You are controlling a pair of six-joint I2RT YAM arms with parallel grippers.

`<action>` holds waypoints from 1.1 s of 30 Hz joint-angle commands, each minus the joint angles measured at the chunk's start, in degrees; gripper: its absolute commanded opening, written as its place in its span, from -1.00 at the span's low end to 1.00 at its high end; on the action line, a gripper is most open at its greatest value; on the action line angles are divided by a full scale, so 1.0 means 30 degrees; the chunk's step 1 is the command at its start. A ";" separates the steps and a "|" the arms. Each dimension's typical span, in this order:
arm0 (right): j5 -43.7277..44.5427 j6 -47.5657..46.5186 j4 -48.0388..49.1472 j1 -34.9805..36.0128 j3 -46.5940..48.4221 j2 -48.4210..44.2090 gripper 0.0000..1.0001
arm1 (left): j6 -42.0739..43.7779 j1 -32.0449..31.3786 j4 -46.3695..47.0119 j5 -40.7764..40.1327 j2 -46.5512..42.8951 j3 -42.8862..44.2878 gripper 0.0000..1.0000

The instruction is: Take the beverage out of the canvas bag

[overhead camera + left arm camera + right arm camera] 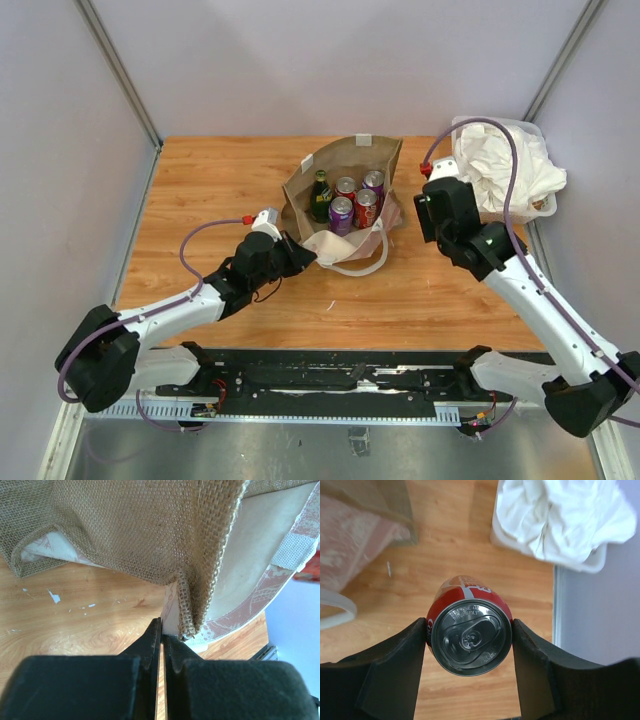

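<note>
A wooden desk (230,180) with warm orange-brown grain fills the middle of the top view, enclosed on three sides by plain, pale lilac-grey walls (300,60). Slim metal struts (118,70) run diagonally from the upper corners of the frame down to the desk's far corners. A dull brushed-metal surface (300,450) lies along the bottom edge. The light is soft and even. In the left wrist view, small white flecks (54,597) dot the wood at left.
</note>
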 commanded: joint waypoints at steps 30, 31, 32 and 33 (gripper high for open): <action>-0.6207 0.4068 0.6620 -0.5838 -0.8513 0.1604 0.09 | 0.0226 -0.0196 0.0041 0.0554 0.1064 -0.0558 -0.82; -0.6191 0.4143 0.6543 -0.5854 -0.8529 0.1603 0.22 | 0.0257 -0.0193 0.0058 0.0553 0.1076 -0.0572 -0.82; -0.6148 0.4229 0.6460 -0.5860 -0.8531 0.1603 0.34 | 0.0272 -0.0192 0.0068 0.0581 0.1082 -0.0588 -0.82; -0.6081 0.4317 0.6369 -0.5839 -0.8495 0.1581 0.49 | 0.0263 -0.0192 0.0087 0.0582 0.1104 -0.0576 -0.82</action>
